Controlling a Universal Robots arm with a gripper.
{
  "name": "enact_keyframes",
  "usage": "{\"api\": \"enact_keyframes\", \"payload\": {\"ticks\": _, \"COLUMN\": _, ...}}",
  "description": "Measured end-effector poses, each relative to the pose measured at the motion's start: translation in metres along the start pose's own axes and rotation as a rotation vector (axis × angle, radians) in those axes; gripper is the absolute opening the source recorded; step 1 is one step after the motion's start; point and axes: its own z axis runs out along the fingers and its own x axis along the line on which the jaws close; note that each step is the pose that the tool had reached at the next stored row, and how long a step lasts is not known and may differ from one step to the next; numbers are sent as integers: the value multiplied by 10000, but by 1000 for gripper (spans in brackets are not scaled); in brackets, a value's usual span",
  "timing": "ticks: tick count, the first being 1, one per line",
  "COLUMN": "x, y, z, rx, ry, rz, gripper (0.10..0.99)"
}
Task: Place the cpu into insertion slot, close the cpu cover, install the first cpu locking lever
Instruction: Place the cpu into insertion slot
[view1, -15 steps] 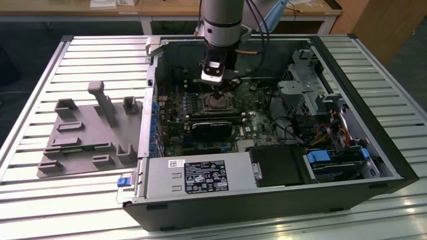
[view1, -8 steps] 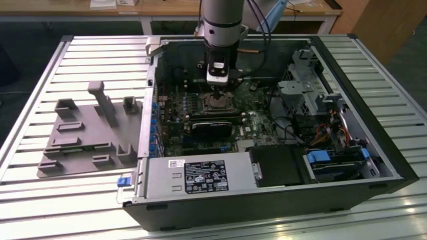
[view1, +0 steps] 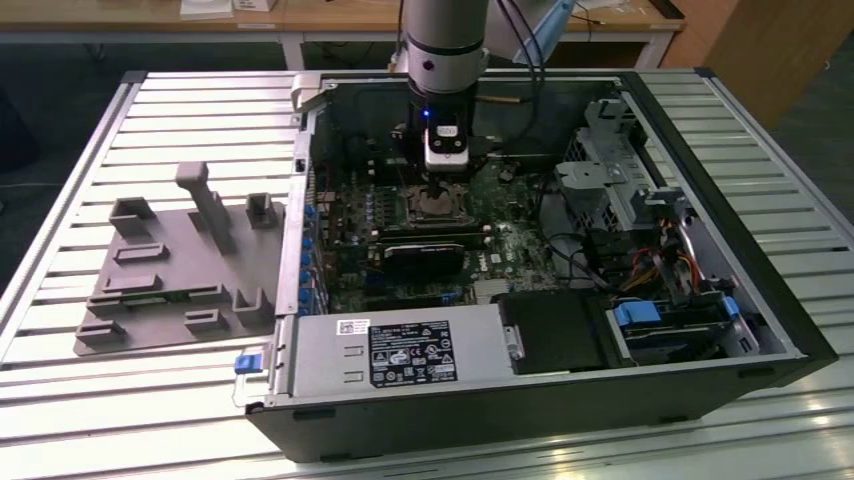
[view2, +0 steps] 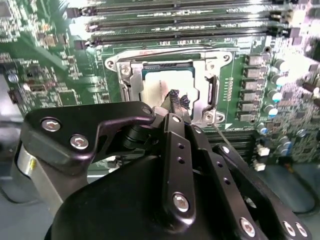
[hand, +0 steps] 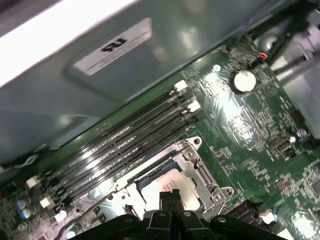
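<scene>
My gripper (view2: 176, 98) is nearest the lens, its two black fingers drawn narrow, tips together, with nothing that I can see pinched between them. Straight below those tips lies the cpu (view2: 152, 90), dull silver face up and flat in the insertion slot (view2: 167, 73). In both wrist views my tips overlap the chip's near edge, though I cannot tell whether they touch it. The cpu cover (view2: 129, 80) frames the chip on all sides and looks to be lying down over it, but I cannot say whether it is latched. So my work lies directly under me rather than to either side, and in the exterior view my gripper (view1: 442, 183) hangs upright over the socket. Beyond the cover's far edge, the long memory slots (view2: 175, 25) run parallel to it across the green circuit board (view2: 50, 75). Farthest stands the grey case wall (hand: 150, 75).
</scene>
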Motion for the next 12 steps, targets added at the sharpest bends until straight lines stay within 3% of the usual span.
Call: {"api": "enact_keyframes", "payload": {"ticks": 12, "x": 0, "y": 0, "z": 1, "rx": -41, "ry": 36, "rz": -2069, "gripper": 102}}
